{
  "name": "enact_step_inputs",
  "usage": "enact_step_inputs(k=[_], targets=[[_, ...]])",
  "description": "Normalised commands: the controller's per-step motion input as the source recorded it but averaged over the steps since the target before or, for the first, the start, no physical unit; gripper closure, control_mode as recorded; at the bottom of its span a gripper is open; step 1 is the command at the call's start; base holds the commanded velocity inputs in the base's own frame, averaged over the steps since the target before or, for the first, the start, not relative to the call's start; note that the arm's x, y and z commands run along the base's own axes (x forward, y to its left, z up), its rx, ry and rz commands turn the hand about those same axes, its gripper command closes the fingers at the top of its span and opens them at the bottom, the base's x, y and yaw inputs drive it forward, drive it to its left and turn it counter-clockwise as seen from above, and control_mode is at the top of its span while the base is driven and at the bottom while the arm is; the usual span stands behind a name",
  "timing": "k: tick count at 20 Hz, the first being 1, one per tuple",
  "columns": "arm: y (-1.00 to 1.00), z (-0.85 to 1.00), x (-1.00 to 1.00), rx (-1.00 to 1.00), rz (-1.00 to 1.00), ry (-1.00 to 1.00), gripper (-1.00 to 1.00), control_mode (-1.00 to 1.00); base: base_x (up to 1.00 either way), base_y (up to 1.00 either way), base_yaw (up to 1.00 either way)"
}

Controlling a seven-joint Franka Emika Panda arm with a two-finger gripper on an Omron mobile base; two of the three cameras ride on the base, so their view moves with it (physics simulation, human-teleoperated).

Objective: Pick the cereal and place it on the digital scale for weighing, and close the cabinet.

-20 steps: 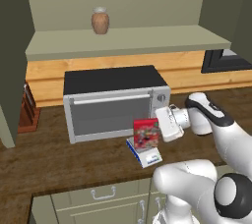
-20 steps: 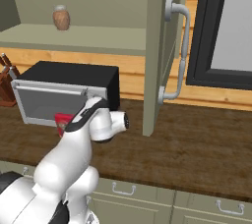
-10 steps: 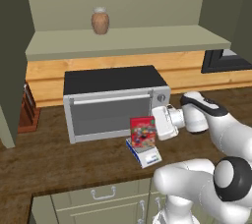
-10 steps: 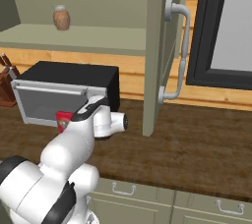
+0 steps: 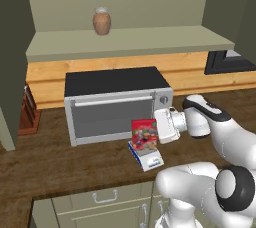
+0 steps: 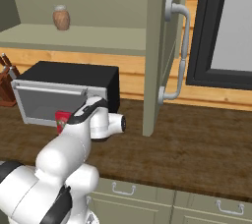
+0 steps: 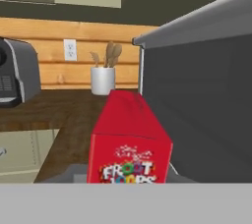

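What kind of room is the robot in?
It looks like a kitchen. A silver toaster oven sits on a dark wooden counter, with green drawers underneath. There is also a white pot of wooden spoons by the wall, and a box of cereal.

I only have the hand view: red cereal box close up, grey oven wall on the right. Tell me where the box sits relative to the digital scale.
Observer: In the left base view the cereal is right over the digital scale, in front of the toaster oven; whether it touches the plate I cannot tell.
Operator: Report the claw.
Observer: The claw is closed on the cereal's right side.
Operator: Give me the cabinet status.
Observer: The right base view shows the cabinet door swung open, edge toward the camera, with its bar handle visible.
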Motion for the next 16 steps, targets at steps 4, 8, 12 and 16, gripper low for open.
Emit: enact_step_inputs(k=[4,8,12,16], targets=[[0.0,0.04,0.0,0.0,0.0,-0.04,1.0,-1.0,0.0,0.0,0.0],[0.0,0.0,0.0,0.0,0.0,-0.15,1.0,-1.0,0.0,0.0,0.0],[-0.02,0.0,0.0,0.0,0.0,-0.14,1.0,-1.0,0.0,0.0,0.0],[0.0,0.0,0.0,0.0,0.0,-0.06,1.0,-1.0,0.0,0.0,0.0]])
